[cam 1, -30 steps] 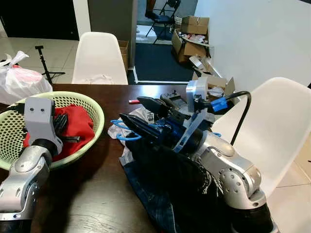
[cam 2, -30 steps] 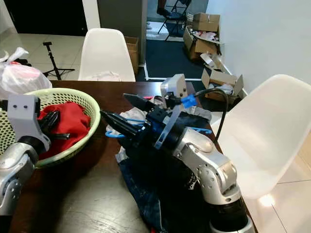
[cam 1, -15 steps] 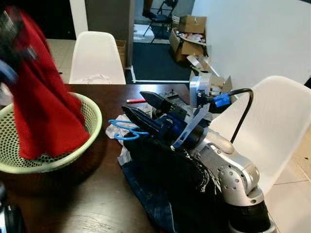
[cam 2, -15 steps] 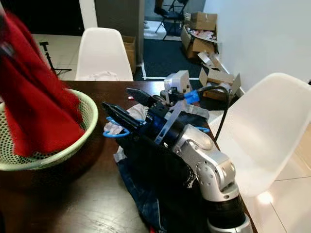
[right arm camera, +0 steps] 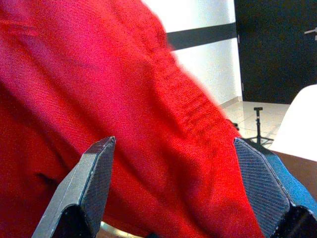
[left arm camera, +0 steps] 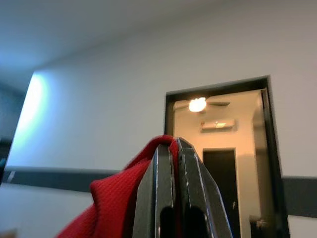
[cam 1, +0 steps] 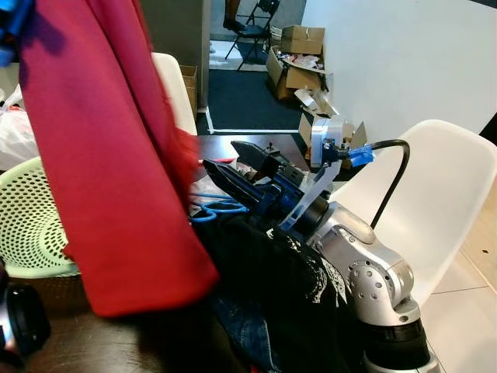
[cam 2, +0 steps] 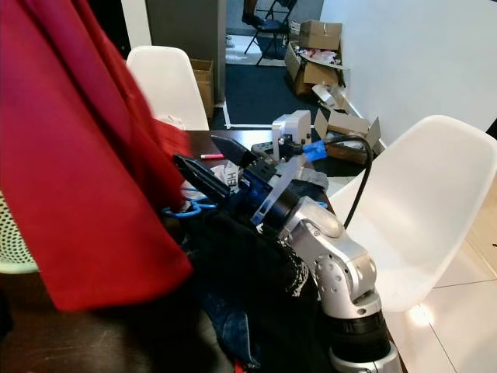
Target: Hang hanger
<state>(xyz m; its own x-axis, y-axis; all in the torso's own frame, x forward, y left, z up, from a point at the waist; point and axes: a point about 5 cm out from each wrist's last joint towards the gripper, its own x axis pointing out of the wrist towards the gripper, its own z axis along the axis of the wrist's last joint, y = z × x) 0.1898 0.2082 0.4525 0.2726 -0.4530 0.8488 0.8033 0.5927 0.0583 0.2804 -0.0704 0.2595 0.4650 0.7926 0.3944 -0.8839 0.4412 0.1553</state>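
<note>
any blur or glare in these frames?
Eye views: red cloth is motion-blurred up close, right hand sharp. Left wrist view: ceiling light blooms, left hand soft. Right wrist view: cloth smeared, fingers sharp.

Red cloth (cam 1: pixel 116 171): knitted weave, matt, soft folds. Basket (cam 1: pixel 31 225): pale green perforated plastic, slight sheen. Counter (cam 1: pixel 85 342): dark wood, polished. Right arm (cam 1: pixel 365 272): brushed silver metal, satin. Right end effector (cam 1: pixel 233 167): black fingers (right arm camera: pixel 96 183), finely textured matt pads. Hanger (cam 1: pixel 213 210): blue, smooth, glossy plastic look. Dark garments (cam 1: pixel 272 311): black cloth with white print, denim under. Chair (cam 1: pixel 435 194): white moulded plastic, smooth. Boxes (cam 1: pixel 299 39): matt brown cardboard.
</note>
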